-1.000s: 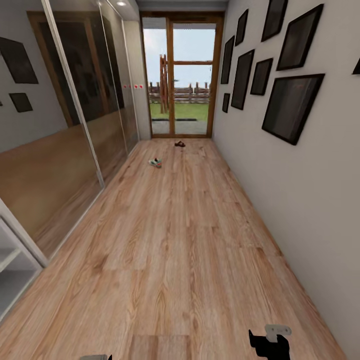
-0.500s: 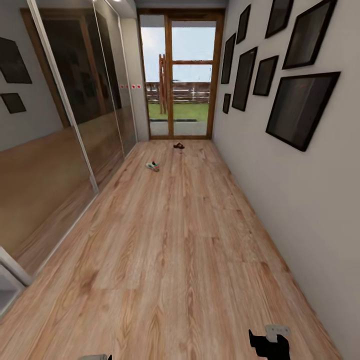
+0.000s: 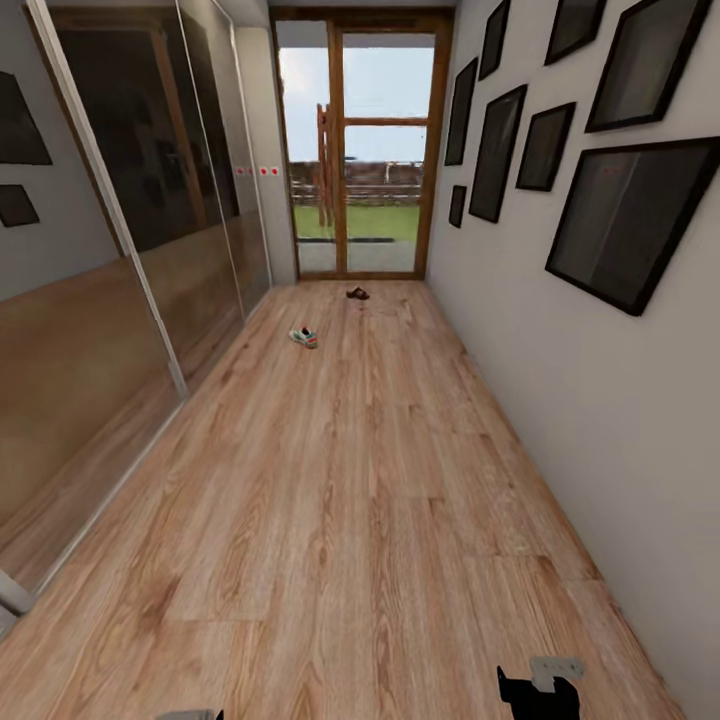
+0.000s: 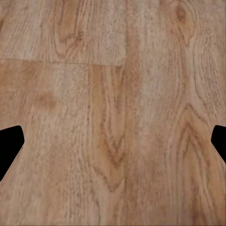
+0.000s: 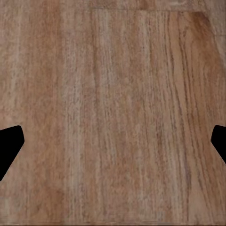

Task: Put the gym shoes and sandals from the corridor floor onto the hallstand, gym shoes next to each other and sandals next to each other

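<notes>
Far down the corridor floor (image 3: 340,480), a white gym shoe (image 3: 304,337) with green and red accents lies left of centre. Beyond it, near the glass door, rests a dark brown sandal (image 3: 357,293). Both are small and far from my arms. My right gripper (image 3: 540,690) shows at the lower edge of the head view, and a sliver of my left gripper (image 3: 190,714) at the lower left. In the wrist views, the left gripper (image 4: 113,143) and the right gripper (image 5: 113,143) are open over bare planks. The hallstand is out of view.
Mirrored sliding wardrobe doors (image 3: 130,250) line the left side. A white wall with several dark picture frames (image 3: 620,220) runs along the right. A wood-framed glass door (image 3: 360,150) closes the far end. The plank floor stretches between them.
The camera has moved forward along the corridor. The white shelf unit at the lower left has slid almost out of view. Both grippers stay open and low.
</notes>
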Tool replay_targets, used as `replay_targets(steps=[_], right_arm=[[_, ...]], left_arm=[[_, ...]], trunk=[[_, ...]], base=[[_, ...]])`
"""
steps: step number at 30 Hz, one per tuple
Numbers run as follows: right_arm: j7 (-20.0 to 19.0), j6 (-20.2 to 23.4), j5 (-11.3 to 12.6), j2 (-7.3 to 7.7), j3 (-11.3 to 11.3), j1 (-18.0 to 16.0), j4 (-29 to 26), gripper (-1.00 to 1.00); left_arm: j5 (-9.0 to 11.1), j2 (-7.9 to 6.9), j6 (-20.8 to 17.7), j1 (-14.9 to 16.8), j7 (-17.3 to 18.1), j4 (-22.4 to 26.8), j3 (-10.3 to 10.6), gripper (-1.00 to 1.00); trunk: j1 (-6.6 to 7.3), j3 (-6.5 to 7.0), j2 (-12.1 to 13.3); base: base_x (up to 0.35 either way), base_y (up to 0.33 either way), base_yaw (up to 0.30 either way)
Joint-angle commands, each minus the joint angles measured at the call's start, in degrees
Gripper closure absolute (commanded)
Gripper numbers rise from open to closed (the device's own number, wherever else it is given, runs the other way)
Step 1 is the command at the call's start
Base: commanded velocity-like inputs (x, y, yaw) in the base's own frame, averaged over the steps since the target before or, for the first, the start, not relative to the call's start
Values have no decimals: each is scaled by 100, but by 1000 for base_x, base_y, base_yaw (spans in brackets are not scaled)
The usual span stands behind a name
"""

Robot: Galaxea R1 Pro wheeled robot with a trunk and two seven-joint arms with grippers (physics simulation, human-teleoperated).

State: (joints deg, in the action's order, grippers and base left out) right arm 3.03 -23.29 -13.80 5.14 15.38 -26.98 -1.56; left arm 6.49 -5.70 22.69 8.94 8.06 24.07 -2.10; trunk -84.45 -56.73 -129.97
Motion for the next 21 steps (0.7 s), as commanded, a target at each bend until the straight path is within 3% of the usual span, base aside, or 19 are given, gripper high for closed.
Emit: replay_targets(steps=[1,10,21], right_arm=[[30,-18,-62,-7,35,0,7,-100],[34,-18,-71,-33,36,20,7,-100],[39,-18,-71,-30,35,43,7,-100]], left_arm=[[60,-1,38,2,59,-38,-19,-100],[61,-1,106,2,56,-41,-19,-100],[63,-1,104,2,45,-43,-23,-100]], trunk=[[2,-5,-3],[2,-5,-3],[2,-5,-3]], base=[[0,0,0],[57,0,0],[312,0,0]])
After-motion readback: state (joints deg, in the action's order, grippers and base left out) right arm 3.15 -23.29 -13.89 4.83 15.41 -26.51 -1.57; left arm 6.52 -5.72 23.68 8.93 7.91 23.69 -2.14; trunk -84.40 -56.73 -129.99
